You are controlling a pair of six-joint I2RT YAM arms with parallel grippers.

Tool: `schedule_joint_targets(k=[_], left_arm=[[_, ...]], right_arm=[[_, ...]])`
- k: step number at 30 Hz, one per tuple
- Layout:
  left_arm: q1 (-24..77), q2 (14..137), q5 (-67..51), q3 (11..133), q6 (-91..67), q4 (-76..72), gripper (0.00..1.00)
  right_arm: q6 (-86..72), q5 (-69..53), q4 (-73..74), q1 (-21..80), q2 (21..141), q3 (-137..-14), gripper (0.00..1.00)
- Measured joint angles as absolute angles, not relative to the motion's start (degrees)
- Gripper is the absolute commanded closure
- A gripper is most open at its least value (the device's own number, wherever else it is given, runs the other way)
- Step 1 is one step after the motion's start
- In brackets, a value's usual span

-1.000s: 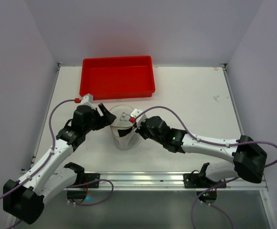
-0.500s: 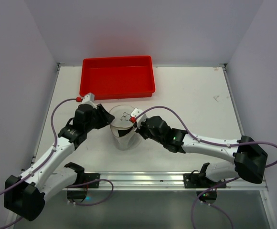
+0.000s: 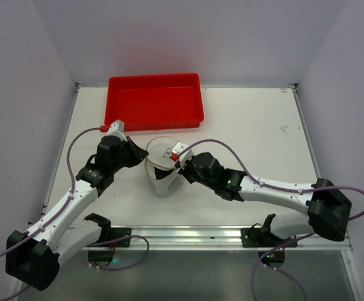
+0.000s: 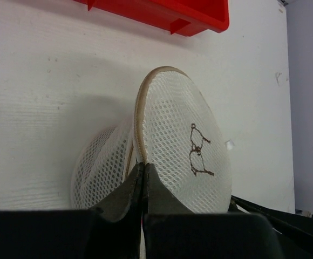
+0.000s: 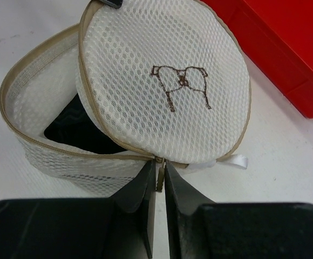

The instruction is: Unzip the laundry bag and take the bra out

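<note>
"White table (image 3: 257,125), laundry bag (image 3: 163,166) midway between both arms. Where's the bra?"

"Bra (image 5: 73,129) lies inside, under the raised lid (image 5: 162,75), just beyond the right gripper (image 5: 157,164). Its fingers flank the zip pull (image 5: 159,183), a slit apart; whether they grip, I can't tell. Left gripper (image 4: 143,168) is clamped on the lid's opposite rim, arm reaching in low."

The bag (image 3: 164,180) is a small round pod of white mesh edged with tan zip tape, standing on the table (image 3: 251,138) near the red tray (image 3: 154,100). Its zip is open only part of the way round, and the round lid (image 5: 167,81) is tilted up off the bowl, still joined to it beyond the zip pull. A brown stitched bra outline marks the lid. The bra (image 5: 75,132), black and crumpled, lies inside the bowl, partly hidden under the lid
</note>
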State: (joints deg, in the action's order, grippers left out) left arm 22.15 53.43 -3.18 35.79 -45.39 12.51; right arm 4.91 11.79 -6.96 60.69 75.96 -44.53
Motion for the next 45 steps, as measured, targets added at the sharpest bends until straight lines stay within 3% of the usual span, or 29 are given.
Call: schedule_joint_targets(k=[5, 11, 26, 28, 30, 31, 32, 33, 34, 35, 36, 39, 45], left_arm=[[22.2, 51.3, -5.8, 35.8, -45.5, 10.8, 1.00], [22.2, 48.2, -7.7, 36.3, -45.7, 9.0, 1.00], [22.2, 47.7, -9.3, 36.3, -46.5, 7.2, 1.00], [22.2, 47.7, -9.3, 36.3, -46.5, 7.2, 1.00], [22.2, 47.7, -9.2, 36.3, -46.5, 7.2, 1.00], [22.2, 47.7, -9.2, 36.3, -46.5, 7.3, 1.00], [22.2, 47.6, -9.2, 36.3, -46.5, 7.4, 1.00], [22.2, 47.5, -9.1, 36.3, -46.4, 7.5, 1.00], [22.2, 47.2, -8.9, 36.3, -46.4, 7.8, 0.95], [22.2, 46.9, -8.9, 36.3, -46.4, 8.2, 0.80], [22.2, 46.5, -8.9, 36.3, -45.7, 8.8, 0.75], [22.3, 44.6, -7.9, 36.9, -43.8, 11.9, 0.59], [22.3, 43.7, -6.8, 39.1, -39.9, 17.6, 0.48]], right_arm=[[3.8, 10.9, -6.9, 60.7, 76.0, -44.5, 0.62], [1.9, 10.0, -6.4, 60.7, 74.7, -44.6, 0.44], [1.3, 12.8, -6.9, 65.9, 84.0, -56.5, 0.39], [1.5, 15.6, -6.9, 66.7, 86.0, -57.6, 0.41], [1.9, 19.2, -7.2, 67.5, 87.6, -58.0, 0.55], [2.1, 21.0, -7.3, 67.9, 88.1, -58.0, 0.65], [2.1, 22.6, -7.8, 68.2, 88.4, -57.7, 0.81], [2.3, 24.2, -8.4, 68.4, 88.4, -57.1, 0.86], [2.1, 25.6, -9.5, 68.7, 88.2, -56.4, 0.91], [2.2, 26.7, -10.9, 68.8, 87.8, -55.3, 0.95], [2.2, 27.6, -12.3, 68.9, 87.2, -54.1, 1.00], [2.5, 29.4, -14.7, 68.9, 84.1, -50.2, 1.00], [2.8, 29.2, -19.0, 68.7, 77.2, -45.0, 1.00]])
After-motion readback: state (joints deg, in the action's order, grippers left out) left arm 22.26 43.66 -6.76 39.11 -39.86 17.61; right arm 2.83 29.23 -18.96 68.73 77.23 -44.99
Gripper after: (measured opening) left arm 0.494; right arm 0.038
